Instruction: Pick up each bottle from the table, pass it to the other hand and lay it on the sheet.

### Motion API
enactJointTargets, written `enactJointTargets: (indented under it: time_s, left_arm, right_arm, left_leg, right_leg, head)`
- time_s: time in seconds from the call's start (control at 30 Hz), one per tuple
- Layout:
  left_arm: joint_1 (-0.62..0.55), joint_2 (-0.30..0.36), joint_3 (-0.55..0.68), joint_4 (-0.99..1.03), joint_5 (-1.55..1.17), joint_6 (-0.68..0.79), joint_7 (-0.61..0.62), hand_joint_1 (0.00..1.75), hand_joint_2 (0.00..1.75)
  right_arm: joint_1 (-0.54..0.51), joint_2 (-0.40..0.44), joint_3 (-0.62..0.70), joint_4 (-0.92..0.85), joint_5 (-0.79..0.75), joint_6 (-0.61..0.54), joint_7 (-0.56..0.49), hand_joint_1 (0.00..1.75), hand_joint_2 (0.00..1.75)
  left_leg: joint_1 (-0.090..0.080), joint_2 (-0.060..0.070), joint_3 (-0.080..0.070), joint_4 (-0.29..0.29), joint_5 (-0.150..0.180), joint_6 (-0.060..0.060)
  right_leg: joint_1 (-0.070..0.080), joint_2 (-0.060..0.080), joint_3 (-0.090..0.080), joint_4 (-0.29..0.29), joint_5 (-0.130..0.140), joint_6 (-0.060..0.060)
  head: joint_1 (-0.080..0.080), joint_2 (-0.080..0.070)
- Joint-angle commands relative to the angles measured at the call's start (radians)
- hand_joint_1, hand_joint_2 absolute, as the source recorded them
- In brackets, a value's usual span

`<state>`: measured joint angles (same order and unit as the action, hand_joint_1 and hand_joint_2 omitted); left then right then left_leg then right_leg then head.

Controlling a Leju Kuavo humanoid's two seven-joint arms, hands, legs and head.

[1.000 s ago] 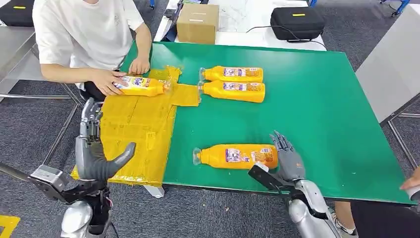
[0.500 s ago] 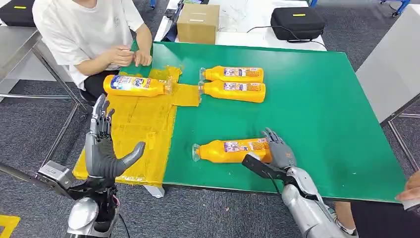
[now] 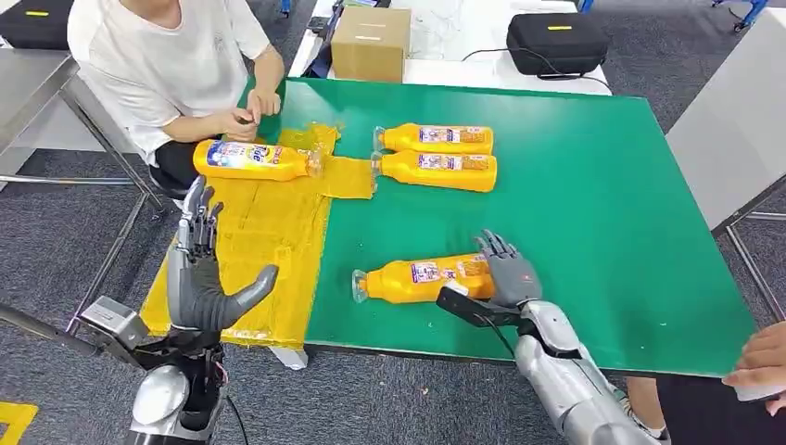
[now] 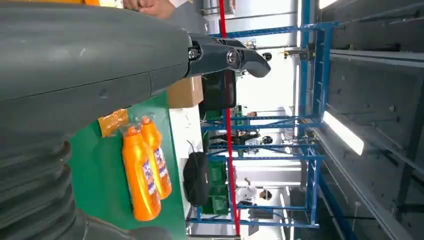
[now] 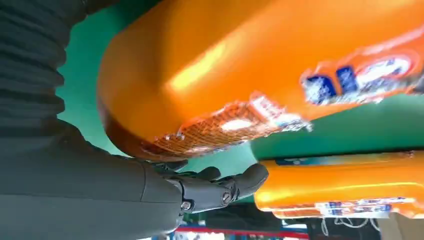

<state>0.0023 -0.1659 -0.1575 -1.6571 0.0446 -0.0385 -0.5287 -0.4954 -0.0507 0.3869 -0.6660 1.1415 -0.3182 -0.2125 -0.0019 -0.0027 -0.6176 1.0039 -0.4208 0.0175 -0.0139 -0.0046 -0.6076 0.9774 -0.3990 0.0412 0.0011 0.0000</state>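
The right hand (image 3: 505,276) is open at the base end of the near bottle (image 3: 422,280), fingers straight and spread and thumb under its near side; the bottle lies tilted on the green table (image 3: 602,232), its cap pointing away from the hand toward the sheet (image 3: 264,241). In the right wrist view the bottle's base (image 5: 240,75) sits just above the fingers (image 5: 220,187), with a sliver of green between them, so I cannot tell whether the hand touches it or the bottle is lifted off the surface.

The left hand (image 3: 204,273) stands upright above the near edge of the sheet, fingers straight and apart, thumb out to the side, holding nothing.

Beyond the right hand, well apart from it, two bottles (image 3: 436,156) lie side by side on the green, caps toward the sheet. Beyond the left hand, at the far end of the sheet, a fourth bottle (image 3: 250,159) lies on the yellow.

A person in a white shirt (image 3: 167,65) sits at the far corner past the left hand, hands together just above that bottle. Another person's hand (image 3: 762,362) rests at the table edge to the right of the right arm
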Motion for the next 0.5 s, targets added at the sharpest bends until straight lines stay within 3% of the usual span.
enactJointTargets:
  time_s: [0.03,0.17,0.4,0.43,0.47,0.5]
  left_arm:
    - [-0.038,0.009,-0.012,0.075,-0.004,-0.004,0.001,0.0,1.75]
    - [-0.06,0.014,-0.018,0.088,-0.005,0.002,-0.003,0.0,1.75]
    - [-0.069,0.02,-0.019,0.108,0.001,-0.002,0.003,0.0,1.75]
    - [-0.066,0.02,-0.018,0.104,0.001,0.0,0.003,0.0,1.75]
    - [-0.063,0.024,-0.015,0.102,-0.002,0.003,0.003,0.0,1.75]
    - [-0.063,0.024,-0.015,0.102,-0.002,0.003,0.003,0.0,1.75]
  right_arm:
    - [-0.096,-0.017,0.112,0.178,0.037,0.038,-0.017,0.0,1.75]
    - [-0.152,-0.037,0.196,0.21,0.139,-0.061,-0.012,0.0,1.75]
    - [-0.163,-0.015,0.163,0.26,0.065,0.08,-0.024,0.0,1.75]
    - [-0.172,-0.012,0.164,0.281,0.061,0.112,-0.011,0.42,1.75]
    - [-0.181,-0.011,0.173,0.293,0.067,0.137,-0.003,1.27,1.75]
    - [-0.181,-0.011,0.173,0.293,0.067,0.137,-0.003,1.27,1.75]
  left_leg:
    - [0.001,0.0,0.005,-0.001,-0.001,-0.001]
    - [0.0,0.0,0.006,0.0,-0.001,-0.001]
    - [0.0,-0.001,0.005,-0.001,-0.001,-0.001]
    - [0.0,0.0,0.007,-0.001,-0.001,-0.001]
    - [0.0,0.0,0.005,-0.001,0.0,-0.001]
    - [0.0,0.0,0.006,-0.001,-0.001,-0.001]
  right_leg:
    - [0.001,0.0,0.005,-0.001,-0.001,-0.001]
    - [0.001,0.0,0.005,0.0,-0.001,-0.001]
    - [0.0,0.0,0.005,-0.001,-0.001,-0.001]
    - [0.0,0.0,0.007,-0.001,-0.001,-0.001]
    - [0.0,0.0,0.005,-0.001,-0.001,-0.001]
    - [0.0,0.0,0.006,-0.001,-0.001,-0.001]
  head:
    - [0.0,0.0]
    - [0.0,0.0]
    - [0.0,0.0]
    - [0.0,0.0]
    - [0.0,0.0]
    - [0.0,0.0]
